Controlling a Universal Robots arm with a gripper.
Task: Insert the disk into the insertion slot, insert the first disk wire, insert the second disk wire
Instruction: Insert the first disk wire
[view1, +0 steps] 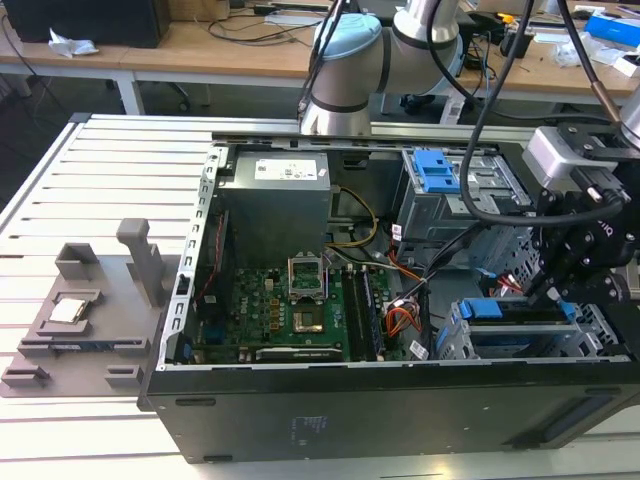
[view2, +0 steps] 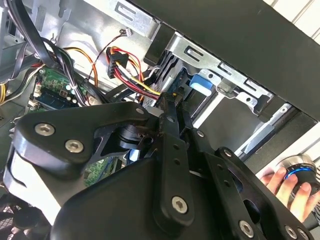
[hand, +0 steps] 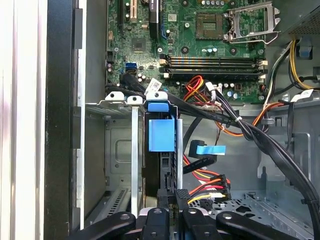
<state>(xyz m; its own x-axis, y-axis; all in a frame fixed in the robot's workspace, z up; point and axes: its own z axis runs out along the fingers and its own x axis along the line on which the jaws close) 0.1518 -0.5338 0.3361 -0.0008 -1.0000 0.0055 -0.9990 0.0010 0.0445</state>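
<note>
The disk (view1: 500, 312), dark with a bright blue carrier, sits inside the insertion slot (view1: 455, 345), the silver cage at the case's front on the exterior view's right. My gripper (view1: 548, 296) hangs just over the disk's rear end. In the second wrist view the gripper (view2: 170, 100) has its fingers closed together on a small black connector, with red, yellow and black wires (view2: 132, 82) running off beside the blue carrier (view2: 202, 84). In the first wrist view the gripper (hand: 171, 196) holds that connector against the edge of the disk (hand: 161, 135).
The open computer case (view1: 330, 400) holds a motherboard (view1: 300, 310), a power supply (view1: 275, 200) and a taller cage with a blue tab (view1: 440, 170). Loose cable bundles (hand: 260, 135) cross beside the slot. A grey fixture (view1: 90, 310) lies outside. A person's hand (view2: 280, 182) rests on a round device.
</note>
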